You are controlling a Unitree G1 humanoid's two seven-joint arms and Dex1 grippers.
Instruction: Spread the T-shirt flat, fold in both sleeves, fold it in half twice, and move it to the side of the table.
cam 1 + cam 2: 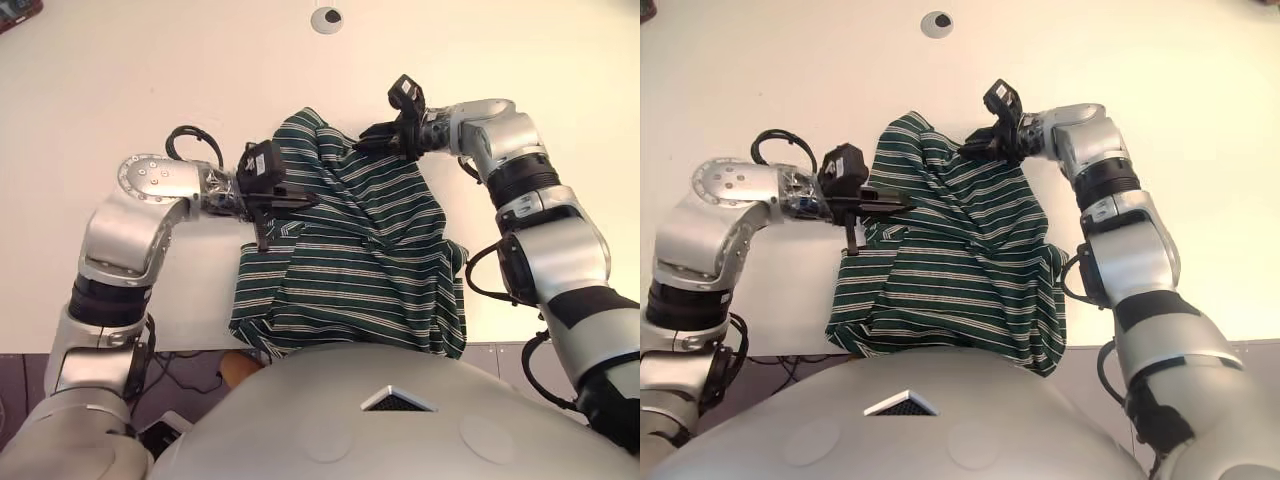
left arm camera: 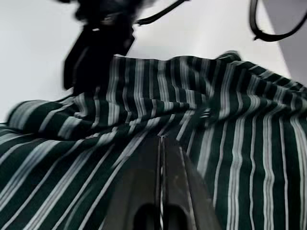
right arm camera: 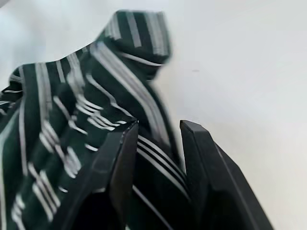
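A dark green T-shirt [image 1: 350, 260] with white stripes lies crumpled on the white table [image 1: 120, 80], its lower part hanging over the near edge. My left gripper [image 1: 300, 203] moves above the shirt's left side. In the left wrist view its fingers [image 2: 144, 191] are pressed together, with the fabric below their tips. My right gripper [image 1: 368, 138] is at the shirt's far right edge. In the right wrist view a fold of T-shirt [image 3: 72, 120] sits between its two fingers [image 3: 120, 158]. Between the grippers the cloth bunches up into a peak [image 1: 308, 122].
A round grommet [image 1: 326, 18] is set in the table at the far middle. A dark object [image 1: 15, 12] lies at the far left corner. Bare table spreads to the left, right and beyond the shirt. The near edge [image 1: 190, 350] runs under the hanging cloth.
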